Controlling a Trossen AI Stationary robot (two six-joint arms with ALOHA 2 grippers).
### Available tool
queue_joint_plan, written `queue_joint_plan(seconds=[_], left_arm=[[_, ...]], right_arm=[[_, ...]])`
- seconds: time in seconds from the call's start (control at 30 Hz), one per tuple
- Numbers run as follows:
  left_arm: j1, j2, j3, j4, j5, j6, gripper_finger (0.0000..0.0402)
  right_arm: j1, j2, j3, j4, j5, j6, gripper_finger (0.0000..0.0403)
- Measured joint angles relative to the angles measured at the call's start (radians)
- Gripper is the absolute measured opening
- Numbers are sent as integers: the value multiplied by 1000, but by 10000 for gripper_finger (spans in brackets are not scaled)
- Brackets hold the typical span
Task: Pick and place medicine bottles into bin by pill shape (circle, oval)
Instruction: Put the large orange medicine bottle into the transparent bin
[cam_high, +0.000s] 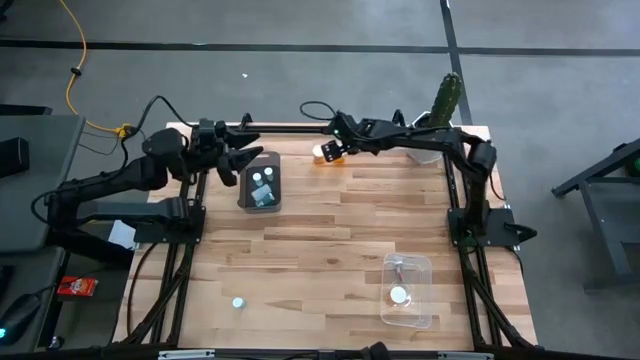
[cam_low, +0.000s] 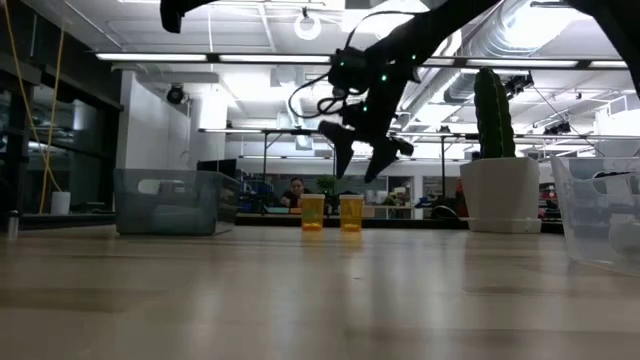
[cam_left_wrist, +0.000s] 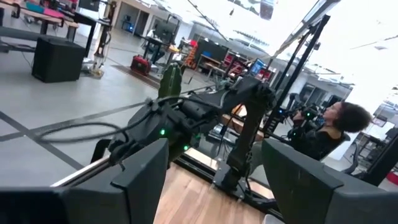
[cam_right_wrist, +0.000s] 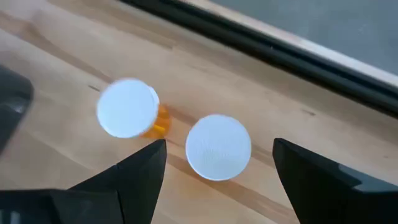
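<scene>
Two orange medicine bottles with white caps (cam_right_wrist: 127, 107) (cam_right_wrist: 218, 147) stand upright on the wood table near its far edge, side by side in the low view (cam_low: 312, 212) (cam_low: 351, 212). My right gripper (cam_right_wrist: 217, 180) hangs open just above them, slanting down, with the nearer cap ahead of the gap between its fingers; it touches neither (cam_low: 362, 160). My left gripper (cam_high: 240, 162) is raised and open over the far left of the table, beside the dark bin (cam_high: 244, 190), which holds a few bottles (cam_high: 262, 185). It holds nothing (cam_left_wrist: 214, 180).
A clear bin (cam_high: 425, 300) near the front right holds a bottle (cam_high: 399, 294). One loose bottle (cam_high: 238, 302) stands at the front left. A tall cactus in a white pot (cam_low: 490, 130) stands at the far right corner. Bare wood lies between the bins.
</scene>
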Motion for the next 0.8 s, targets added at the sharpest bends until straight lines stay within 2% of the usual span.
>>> queue_joint_plan(seconds=[0.47, 0.8], left_arm=[[0, 19, 0, 1, -4, -1, 245], [0, 19, 0, 1, -8, 0, 245]], right_arm=[[0, 91, 0, 54, 40, 8, 287], [-6, 97, 0, 69, 41, -7, 278]])
